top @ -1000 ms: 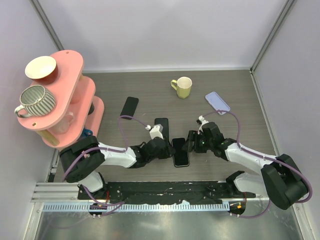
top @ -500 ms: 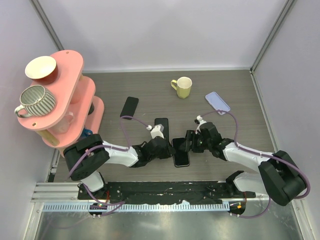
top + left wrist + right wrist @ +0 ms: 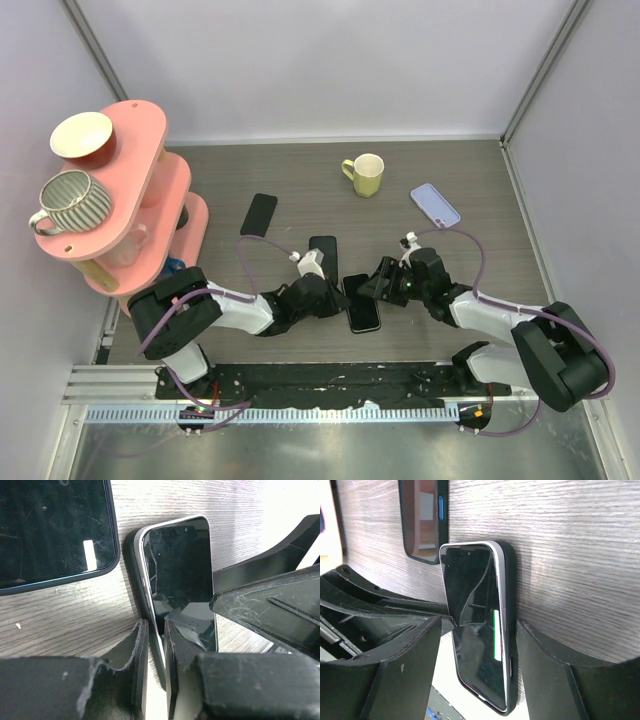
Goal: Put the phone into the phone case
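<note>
The phone, dark-screened with a silver rim, lies in a black phone case on the table between both grippers. In the left wrist view my left gripper is pinched on the left edge: one finger is outside the case wall and the other rests over the screen. My right gripper stands open astride the phone. Its right finger is close beside the case's side, and its left finger stands off. From above, the left gripper and right gripper flank the phone.
A second black phone lies just behind, and a third lies farther left. A lilac case and a yellow mug sit at the back right. The pink shelf holding cups stands at the left.
My left gripper's jaws have closed in on the phone's left edge. The right gripper has shifted a little left and nearer, settling astride the phone.
</note>
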